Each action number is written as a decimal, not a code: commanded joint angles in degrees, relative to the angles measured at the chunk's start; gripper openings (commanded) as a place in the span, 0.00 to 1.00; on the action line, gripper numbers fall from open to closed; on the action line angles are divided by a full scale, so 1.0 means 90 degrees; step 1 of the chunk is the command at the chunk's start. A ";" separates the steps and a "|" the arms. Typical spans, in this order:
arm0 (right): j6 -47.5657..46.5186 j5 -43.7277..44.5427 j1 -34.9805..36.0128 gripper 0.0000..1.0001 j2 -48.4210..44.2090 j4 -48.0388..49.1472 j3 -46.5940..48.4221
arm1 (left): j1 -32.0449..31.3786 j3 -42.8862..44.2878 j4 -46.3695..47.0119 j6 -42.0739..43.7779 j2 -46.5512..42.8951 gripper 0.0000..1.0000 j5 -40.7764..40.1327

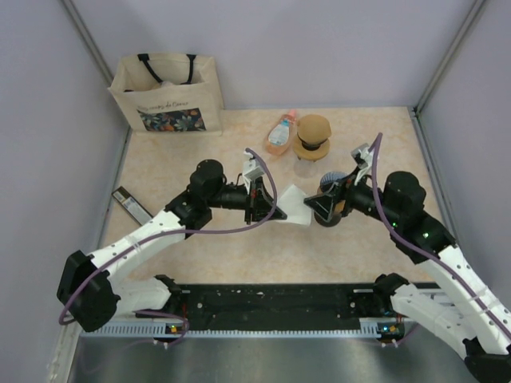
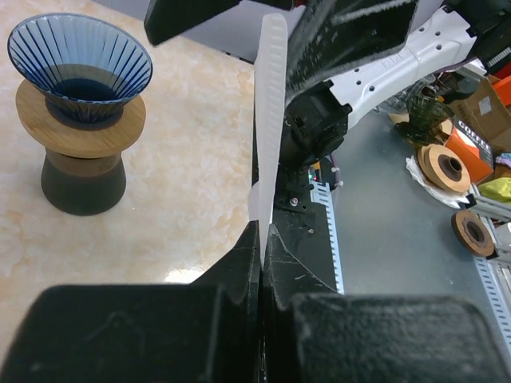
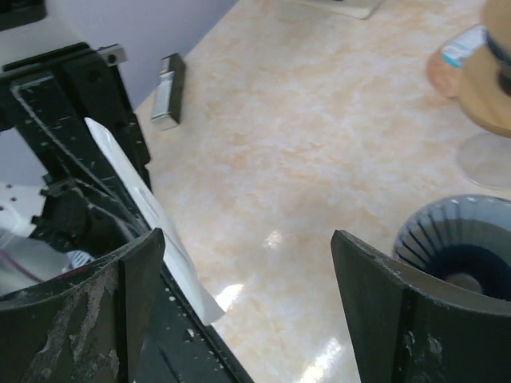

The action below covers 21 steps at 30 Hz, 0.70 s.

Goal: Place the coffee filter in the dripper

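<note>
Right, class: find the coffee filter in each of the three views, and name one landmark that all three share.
Top external: coffee filter at centre, just left of the blue dripper.
Left wrist: edge-on at centre, pinched by the left gripper.
Right wrist: left side.
Shared landmark: the blue dripper.

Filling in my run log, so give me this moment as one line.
left gripper: shut on filter | right gripper: open, facing filter | dripper: empty, on wooden stand | filter not yet placed

Glossy, perhaps glass dripper (image 2: 80, 68)
</note>
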 commanded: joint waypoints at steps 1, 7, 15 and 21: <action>-0.0278 0.1544 0.0049 0.86 -0.0544 -0.0631 0.0399 | -0.0020 0.0237 -0.0236 0.0435 -0.0249 0.00 -0.0004; -0.0376 0.1605 0.0049 0.88 -0.0429 -0.0837 0.0477 | -0.0029 0.0257 -0.0265 0.0415 -0.0249 0.00 -0.0092; -0.0464 0.0540 0.0049 0.88 -0.0116 -0.0564 0.0546 | -0.0020 0.0306 -0.0343 0.0308 -0.0171 0.00 -0.0268; -0.0308 -0.0065 0.0049 0.88 0.0080 -0.0193 0.0594 | -0.0029 0.0247 -0.0344 0.0259 -0.0093 0.00 -0.0365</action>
